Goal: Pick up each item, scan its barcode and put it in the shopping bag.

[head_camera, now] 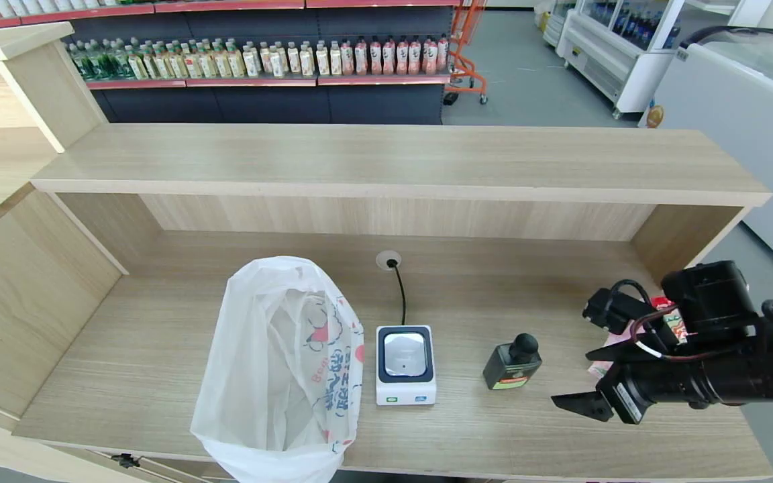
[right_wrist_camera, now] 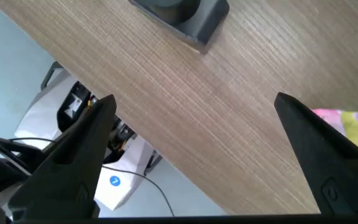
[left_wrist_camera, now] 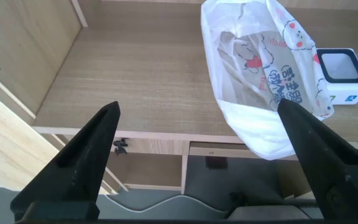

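Observation:
A white shopping bag (head_camera: 279, 376) stands open on the wooden counter (head_camera: 125, 362), left of a white barcode scanner (head_camera: 405, 362). Right of the scanner stands a small dark bottle (head_camera: 512, 362) with a round black cap. My right gripper (head_camera: 594, 379) hovers open just right of that bottle, nothing between its fingers. A pink package (head_camera: 598, 367) and a red-topped item (head_camera: 670, 320) lie partly hidden behind that arm. In the right wrist view the gripper (right_wrist_camera: 194, 99) is above bare counter, between the bottle (right_wrist_camera: 179, 15) and the pink package (right_wrist_camera: 353, 121). My left gripper (left_wrist_camera: 199, 109) is open in front of the counter's edge, near the bag (left_wrist_camera: 260, 68).
A raised shelf (head_camera: 400, 168) runs along the back of the counter, with side walls left and right. A black cable (head_camera: 401, 288) leads from the scanner to a hole in the counter. Bare counter lies left of the bag. The scanner (left_wrist_camera: 342, 76) also appears beyond the bag.

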Controlling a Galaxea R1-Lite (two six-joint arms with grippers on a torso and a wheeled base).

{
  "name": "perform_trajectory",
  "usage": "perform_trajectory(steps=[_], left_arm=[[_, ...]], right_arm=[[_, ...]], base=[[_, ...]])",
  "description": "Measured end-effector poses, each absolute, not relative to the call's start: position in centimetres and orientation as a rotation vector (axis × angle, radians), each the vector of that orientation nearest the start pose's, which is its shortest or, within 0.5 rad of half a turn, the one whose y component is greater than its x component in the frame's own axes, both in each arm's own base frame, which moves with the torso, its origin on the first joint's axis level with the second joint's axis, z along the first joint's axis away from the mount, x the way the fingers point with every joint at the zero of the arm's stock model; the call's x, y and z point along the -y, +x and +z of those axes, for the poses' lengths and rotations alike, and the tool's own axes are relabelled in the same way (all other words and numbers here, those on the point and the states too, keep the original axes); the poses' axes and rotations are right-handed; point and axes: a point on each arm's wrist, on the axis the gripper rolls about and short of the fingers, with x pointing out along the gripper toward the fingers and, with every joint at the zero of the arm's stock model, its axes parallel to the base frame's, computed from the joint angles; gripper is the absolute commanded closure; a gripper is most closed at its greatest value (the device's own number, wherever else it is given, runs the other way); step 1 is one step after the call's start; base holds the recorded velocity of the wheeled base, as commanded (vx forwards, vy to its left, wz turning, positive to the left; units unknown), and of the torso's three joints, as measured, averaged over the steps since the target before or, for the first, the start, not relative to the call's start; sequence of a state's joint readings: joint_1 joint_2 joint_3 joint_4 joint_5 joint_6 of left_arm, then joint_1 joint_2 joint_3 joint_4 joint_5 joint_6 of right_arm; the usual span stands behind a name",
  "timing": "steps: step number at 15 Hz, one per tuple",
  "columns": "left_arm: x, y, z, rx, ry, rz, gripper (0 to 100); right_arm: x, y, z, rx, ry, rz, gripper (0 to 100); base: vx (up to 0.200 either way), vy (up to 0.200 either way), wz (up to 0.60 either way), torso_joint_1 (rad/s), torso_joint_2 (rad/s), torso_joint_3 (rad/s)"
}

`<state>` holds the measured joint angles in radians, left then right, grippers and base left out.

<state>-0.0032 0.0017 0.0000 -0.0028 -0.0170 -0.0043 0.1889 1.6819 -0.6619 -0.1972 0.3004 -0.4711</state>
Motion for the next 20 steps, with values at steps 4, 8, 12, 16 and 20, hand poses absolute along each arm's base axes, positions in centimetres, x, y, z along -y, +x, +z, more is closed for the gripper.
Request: perform_trajectory(steps=[4, 8, 12, 16, 20], left_arm=[[0.0, -2.3, 7.6, 0.001, -0.004, -0.02, 0], [0.0, -2.3, 7.6, 0.001, -0.004, -0.02, 0], [0.0, -2.3, 7.6, 0.001, -0.004, -0.02, 0], [0.0, -2.3, 7.6, 0.001, -0.004, -0.02, 0], [0.0, -2.3, 7.6, 0.001, -0.004, -0.02, 0]], right_arm=[[-6.8, 28.3, 10.7, -0.609, -0.456, 0.755, 0], [-7.5, 29.9, 9.6, -0.571, -0.488, 0.852, 0], [-8.3, 31.4, 9.1, -0.552, -0.492, 0.889, 0], [-9.1, 32.6, 8.7, -0.535, -0.484, 0.93, 0], [-10.0, 33.4, 8.2, -0.531, -0.489, 0.95, 0]], base=[[0.0, 0.0, 0.0, 0.0, 0.0, 0.0], [0.0, 0.0, 0.0, 0.0, 0.0, 0.0], [0.0, 0.0, 0.0, 0.0, 0.0, 0.0], [0.0, 0.0, 0.0, 0.0, 0.0, 0.0], [0.0, 0.0, 0.0, 0.0, 0.0, 0.0]])
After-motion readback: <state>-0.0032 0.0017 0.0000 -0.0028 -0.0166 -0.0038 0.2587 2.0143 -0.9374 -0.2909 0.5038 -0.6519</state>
